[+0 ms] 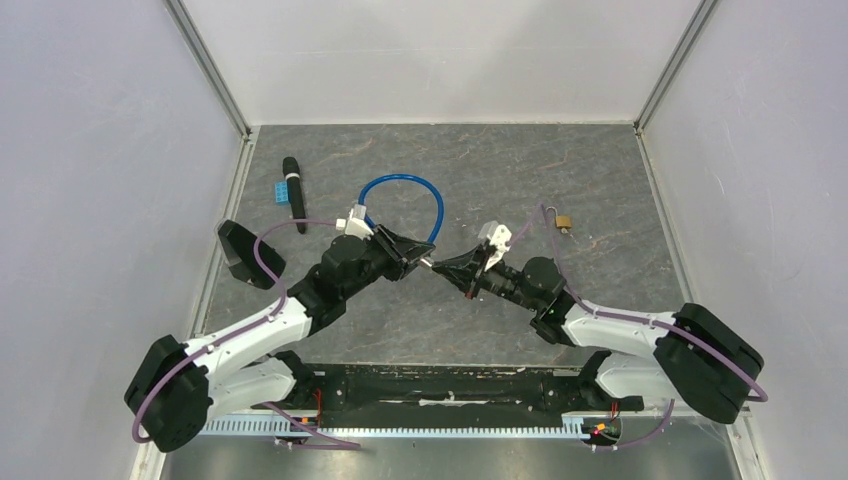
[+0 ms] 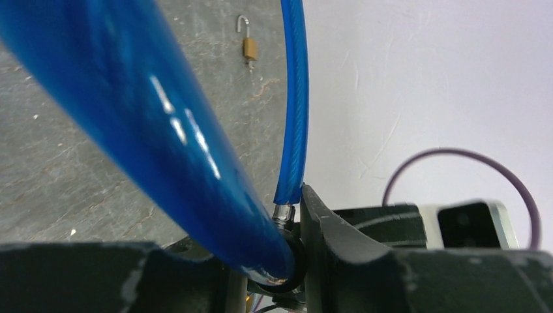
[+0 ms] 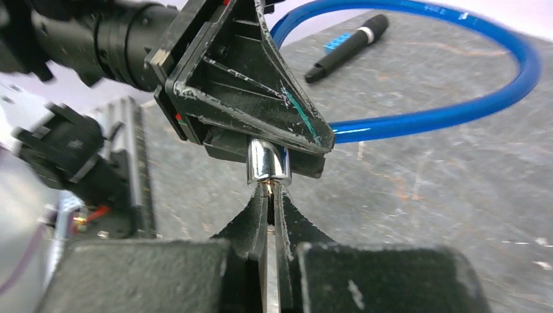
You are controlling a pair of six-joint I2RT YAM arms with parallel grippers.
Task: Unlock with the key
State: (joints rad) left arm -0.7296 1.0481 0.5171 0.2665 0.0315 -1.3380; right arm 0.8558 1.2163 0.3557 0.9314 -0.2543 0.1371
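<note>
Inside left pincer (image 1: 415, 257), lock cylinder (image 3: 268, 163) touches key (image 3: 270, 189).

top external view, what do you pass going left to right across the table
black microphone → left gripper → right gripper, pinching the key → brass padlock. Left out: the blue block overlaps the microphone, and the blue cable lock overlaps the left gripper.

Grey table (image 1: 600, 300) — microphone (image 1: 295, 195), blue block (image 1: 284, 190) left; padlock (image 1: 563, 221) right.
</note>
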